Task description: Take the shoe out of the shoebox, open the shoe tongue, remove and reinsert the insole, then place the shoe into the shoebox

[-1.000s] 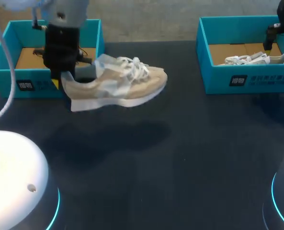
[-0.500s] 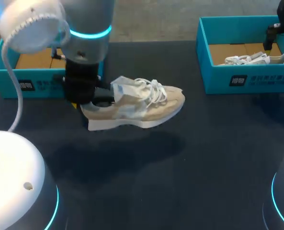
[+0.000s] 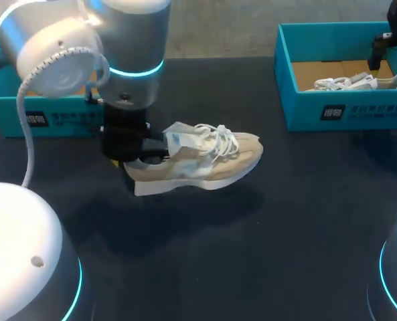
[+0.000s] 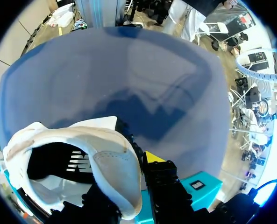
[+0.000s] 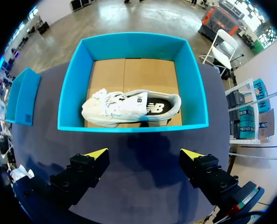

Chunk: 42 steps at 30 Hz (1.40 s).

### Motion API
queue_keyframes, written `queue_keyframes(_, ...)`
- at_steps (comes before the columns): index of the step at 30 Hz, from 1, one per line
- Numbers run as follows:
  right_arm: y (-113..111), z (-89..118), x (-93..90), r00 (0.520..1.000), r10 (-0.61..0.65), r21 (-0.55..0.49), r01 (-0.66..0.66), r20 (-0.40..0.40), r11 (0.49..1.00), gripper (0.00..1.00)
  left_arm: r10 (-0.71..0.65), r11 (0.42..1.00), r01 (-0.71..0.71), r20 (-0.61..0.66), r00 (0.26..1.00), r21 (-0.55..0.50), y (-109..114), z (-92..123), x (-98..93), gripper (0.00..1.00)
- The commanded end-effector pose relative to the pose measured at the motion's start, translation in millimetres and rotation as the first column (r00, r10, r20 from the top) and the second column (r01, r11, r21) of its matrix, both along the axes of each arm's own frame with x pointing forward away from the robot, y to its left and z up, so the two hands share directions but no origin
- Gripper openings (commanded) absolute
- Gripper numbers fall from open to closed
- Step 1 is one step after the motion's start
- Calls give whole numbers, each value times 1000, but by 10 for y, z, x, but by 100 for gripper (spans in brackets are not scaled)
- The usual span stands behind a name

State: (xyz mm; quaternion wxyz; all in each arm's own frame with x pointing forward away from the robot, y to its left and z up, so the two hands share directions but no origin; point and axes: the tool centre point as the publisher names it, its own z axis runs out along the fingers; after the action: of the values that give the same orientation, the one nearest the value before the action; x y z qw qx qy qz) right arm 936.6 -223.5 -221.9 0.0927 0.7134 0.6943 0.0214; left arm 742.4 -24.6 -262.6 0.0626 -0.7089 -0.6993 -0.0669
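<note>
The left gripper is clamping shut over the dark matte table, beside the rigid teal cardboard shoebox, on the padded heel collar of the beige shoe, one finger inside and one outside. The shoe is hanging low, seemingly clear of the surface, so the take-out step is nearing its end; next comes a sole-flat set-down, then loosening at the heel collar, behind the soft white laces. The right gripper is hovering wide open and empty above the other shoebox
</note>
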Motion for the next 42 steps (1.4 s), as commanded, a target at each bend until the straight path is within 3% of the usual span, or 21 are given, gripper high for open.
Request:
queue_keyframes(1, 4, 0, -8, 1000, -1, 0, 1, 2, 1000, 100, 7, 1000, -7, -22, 1000, -11, -128, -254, 26, 0)
queue_keyframes(10, 4, 0, -8, 1000, -1, 0, 1, 2, 1000, 100, -2, 999, -1, -66, 998, -45, -262, -694, 59, 0)
queue_keyframes(23, 4, 0, -8, 1000, -1, 0, 1, 2, 1000, 100, -6, 1000, 6, -50, 999, -10, -374, -1049, 112, 0)
queue_keyframes(42, 4, 0, -8, 1000, -1, 0, 1, 2, 1000, 100, -40, 999, 41, -41, 998, 21, -409, -1272, 77, 0)
